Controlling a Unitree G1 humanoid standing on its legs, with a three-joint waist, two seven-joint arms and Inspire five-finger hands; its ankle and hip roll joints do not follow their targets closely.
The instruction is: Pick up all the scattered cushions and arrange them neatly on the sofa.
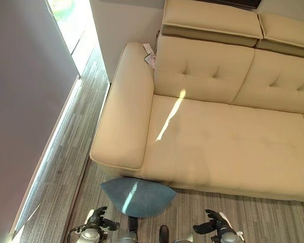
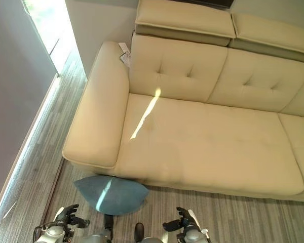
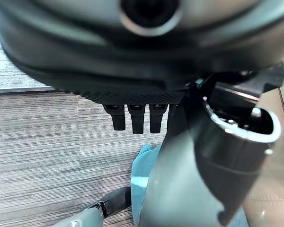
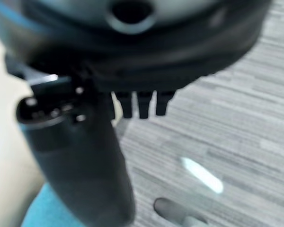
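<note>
A blue fabric cushion (image 1: 137, 196) is seen on the floor at 6 o'clock of the beige leather sofa (image 1: 228, 142). The left hand (image 1: 97, 218) and right hand (image 1: 213, 224) are held relaxed, empty. Pickup is judged pending; a two-handed reach is required.

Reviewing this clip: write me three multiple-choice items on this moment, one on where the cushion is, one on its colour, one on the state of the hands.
1. Where does the cushion lie?
A. on the sofa seat
B. on the floor against the sofa's front, below the armrest end
C. on the armrest

2. What colour is the cushion?
A. red
B. blue
C. yellow

3. What are the left hand and right hand doing?
A. both empty, apart from the cushion
B. left one grips the cushion
C. both grip it

Key: 1 B, it rests on the grey floor at the sofa base; 2 B, its cover is blue; 3 A, the fingers hold nothing.
</note>
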